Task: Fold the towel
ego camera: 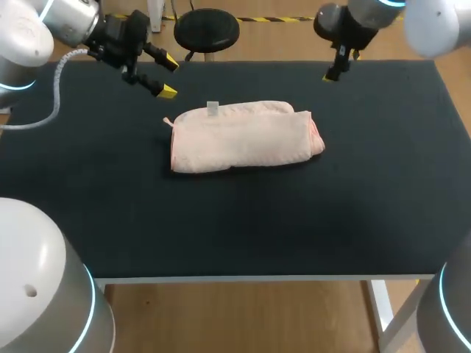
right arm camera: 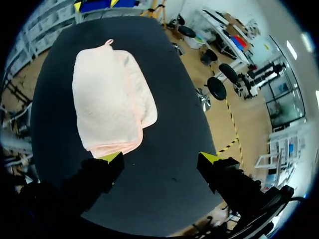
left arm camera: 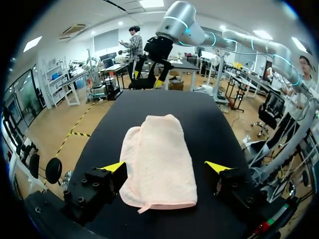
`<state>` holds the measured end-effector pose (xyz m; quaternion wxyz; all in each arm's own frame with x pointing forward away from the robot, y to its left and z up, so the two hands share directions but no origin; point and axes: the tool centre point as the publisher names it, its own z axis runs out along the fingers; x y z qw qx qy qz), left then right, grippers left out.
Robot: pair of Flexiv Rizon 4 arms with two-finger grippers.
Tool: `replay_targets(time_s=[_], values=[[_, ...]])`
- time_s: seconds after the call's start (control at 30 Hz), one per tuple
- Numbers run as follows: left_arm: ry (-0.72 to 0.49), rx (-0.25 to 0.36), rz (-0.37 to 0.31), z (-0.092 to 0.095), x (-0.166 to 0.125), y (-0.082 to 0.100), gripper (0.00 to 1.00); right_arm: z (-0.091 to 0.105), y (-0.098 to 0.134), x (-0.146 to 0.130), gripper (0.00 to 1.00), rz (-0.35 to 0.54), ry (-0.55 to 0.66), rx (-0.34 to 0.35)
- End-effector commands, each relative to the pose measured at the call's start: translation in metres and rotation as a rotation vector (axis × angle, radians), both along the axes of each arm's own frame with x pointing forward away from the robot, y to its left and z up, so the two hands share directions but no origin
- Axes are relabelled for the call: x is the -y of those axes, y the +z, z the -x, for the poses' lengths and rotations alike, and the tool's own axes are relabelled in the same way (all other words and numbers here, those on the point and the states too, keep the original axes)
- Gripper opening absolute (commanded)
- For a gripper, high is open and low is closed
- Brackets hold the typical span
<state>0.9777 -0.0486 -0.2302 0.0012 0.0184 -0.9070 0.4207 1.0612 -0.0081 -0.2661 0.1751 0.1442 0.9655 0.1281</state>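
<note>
A pale pink towel (ego camera: 241, 137) lies folded into a thick rectangle in the middle of the black table (ego camera: 221, 220), with a small tag on its far edge. My left gripper (ego camera: 168, 77) hangs open above the table's far left, a little off the towel's left end. In the left wrist view the towel (left arm camera: 157, 162) stretches ahead between the open left gripper (left arm camera: 167, 167) tips. My right gripper (ego camera: 333, 71) hovers above the far right, beyond the towel's right end. The right wrist view shows the towel (right arm camera: 109, 102) ahead of the open right gripper (right arm camera: 159, 158).
A round black stool (ego camera: 207, 29) stands just past the table's far edge. The table's near half is bare black surface (ego camera: 243, 228). My right arm (left arm camera: 164, 45) appears beyond the towel's far end in the left wrist view.
</note>
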Motion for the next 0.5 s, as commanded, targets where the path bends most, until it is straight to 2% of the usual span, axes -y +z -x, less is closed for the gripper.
replay_targets(time_s=[0.03, 0.17, 0.37, 0.4, 0.43, 0.47, 0.5], values=[[-0.001, 0.000, 0.001, -0.001, 0.000, -0.001, 1.00, 0.006, -0.027, 0.005, 1.00, -0.668, -0.624, -0.129], [-0.001, 0.000, 0.001, -0.001, 0.000, -0.001, 1.00, 0.014, -0.046, 0.007, 1.00, -0.775, -0.731, -0.245], [-0.001, 0.000, 0.001, -0.001, 0.000, -0.001, 1.00, 0.022, -0.055, 0.014, 1.00, -0.901, -0.809, -0.341], [-0.001, 0.000, 0.001, -0.001, 0.000, -0.001, 1.00, 0.023, -0.053, 0.014, 1.00, -0.887, -0.743, -0.341], [-0.001, 0.000, 0.001, -0.001, 0.000, -0.001, 1.00, 0.023, -0.051, 0.010, 1.00, -0.817, -0.649, -0.338], [-0.001, 0.000, 0.001, -0.001, 0.000, -0.001, 1.00, 0.023, -0.047, 0.006, 1.00, -0.737, -0.512, -0.260], [-0.001, 0.000, 0.001, -0.001, 0.000, -0.001, 1.00, 0.023, -0.047, 0.006, 1.00, -0.737, -0.512, -0.260]])
